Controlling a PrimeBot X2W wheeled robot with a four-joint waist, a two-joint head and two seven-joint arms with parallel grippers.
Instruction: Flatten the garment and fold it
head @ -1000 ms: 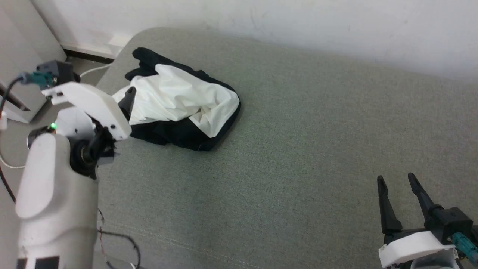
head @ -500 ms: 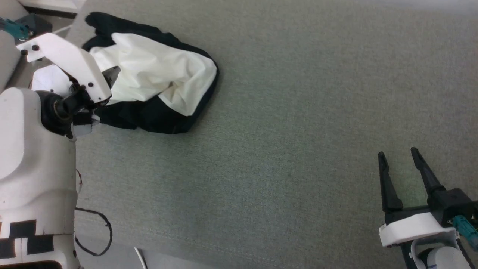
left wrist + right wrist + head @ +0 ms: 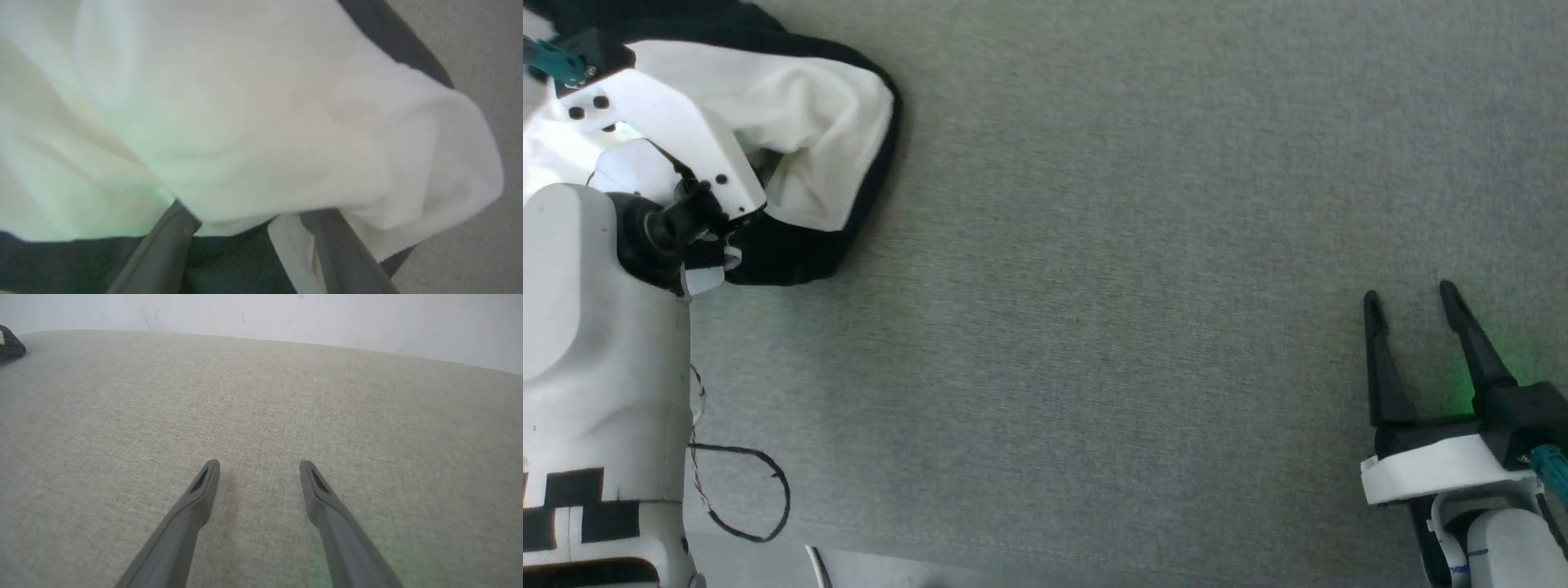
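Note:
The garment (image 3: 809,122) lies crumpled at the far left of the padded surface, white cloth with black edges. My left arm's white wrist mount (image 3: 662,135) hangs over it and hides the fingers there. In the left wrist view my left gripper (image 3: 251,216) is open, and both dark fingers (image 3: 163,249) are spread wide. Their tips are tucked under a white fold of the garment (image 3: 265,122), above black cloth. My right gripper (image 3: 1410,294) stands open at the lower right, far from the garment. It hovers over bare fabric with nothing between its fingers (image 3: 259,463). A dark corner of the garment (image 3: 10,345) shows at the left edge of the right wrist view.
The grey-green padded surface (image 3: 1135,286) stretches wide between the two arms. A thin black cable loop (image 3: 760,506) hangs by my left arm near the surface's front edge (image 3: 890,563). A white wall (image 3: 286,314) rises behind the surface's far edge.
The head camera has tilted down, so the whole picture has shifted. My left wrist has come from beside the garment to over it. The right gripper stays open.

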